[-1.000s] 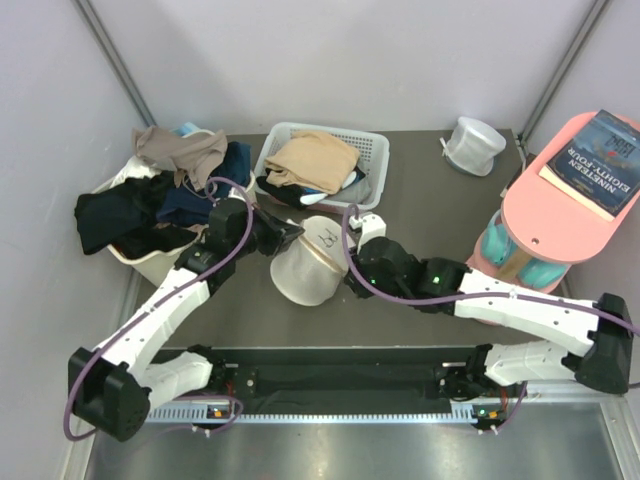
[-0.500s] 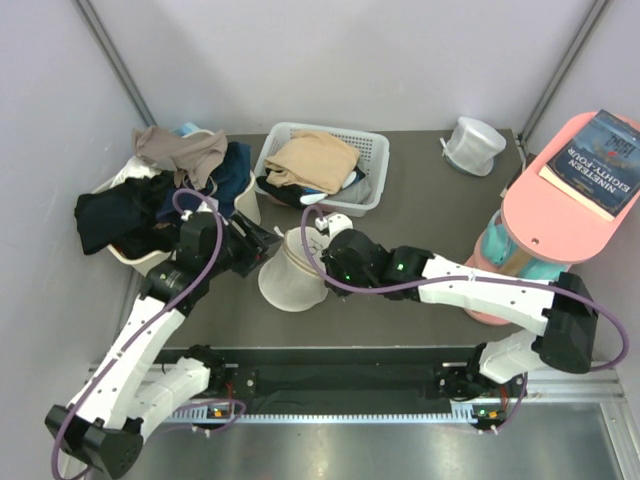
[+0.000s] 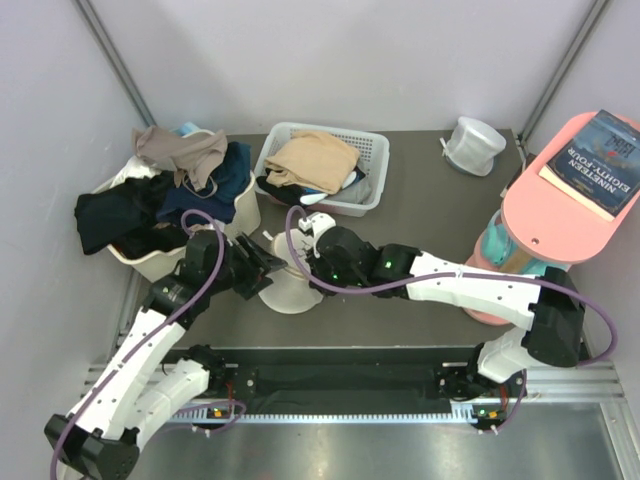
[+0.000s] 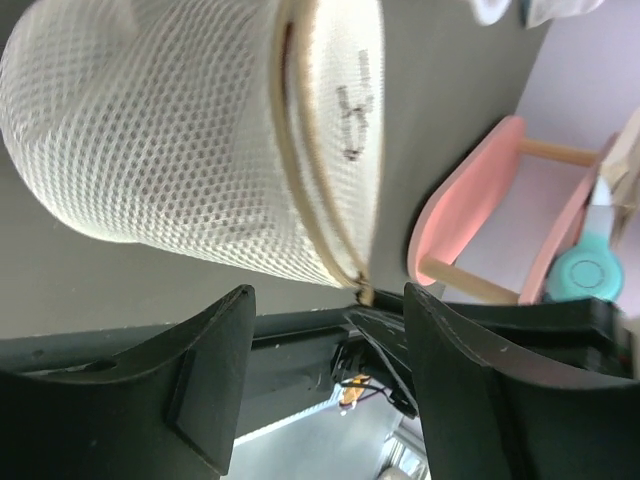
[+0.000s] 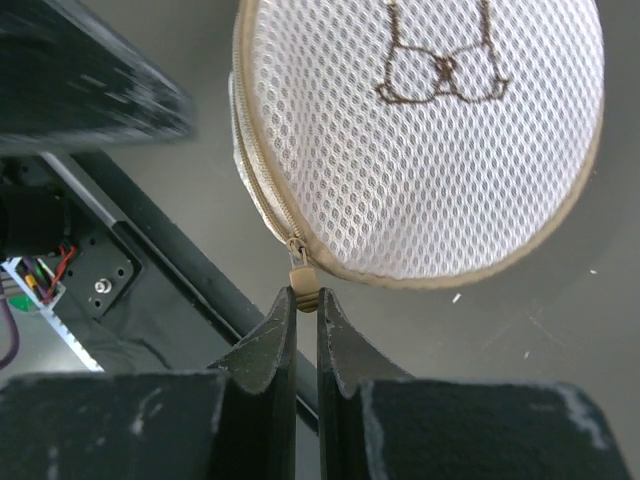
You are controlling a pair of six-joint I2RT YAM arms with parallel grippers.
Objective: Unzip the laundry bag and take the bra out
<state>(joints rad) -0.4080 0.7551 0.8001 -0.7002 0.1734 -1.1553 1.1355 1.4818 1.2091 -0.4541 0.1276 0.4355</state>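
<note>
The laundry bag (image 3: 289, 292) is a pale mesh dome with a tan zip seam, held up above the dark table between the two arms. From the right wrist view its flat face (image 5: 420, 130) carries a bra drawing. My right gripper (image 5: 306, 297) is shut on the tan zipper pull (image 5: 303, 281) at the bag's rim; from above it (image 3: 303, 268) sits over the bag. My left gripper (image 4: 328, 300) is open, and the bag (image 4: 190, 130) lies beyond its fingertips, not between them. In the top view the left gripper (image 3: 266, 268) is at the bag's left side. The bra is hidden.
A white basket (image 3: 377, 150) of folded clothes stands behind the bag. A white tub (image 3: 150, 262) piled with dark clothes is at the left. A greyish round pouch (image 3: 473, 145) sits at the back right, beside a pink stand (image 3: 560, 215) holding a book (image 3: 603, 150).
My left gripper has opened, let go of the bag and drawn back to the left. The right gripper has moved left with the zipper pull, and the bag has shifted left with it.
</note>
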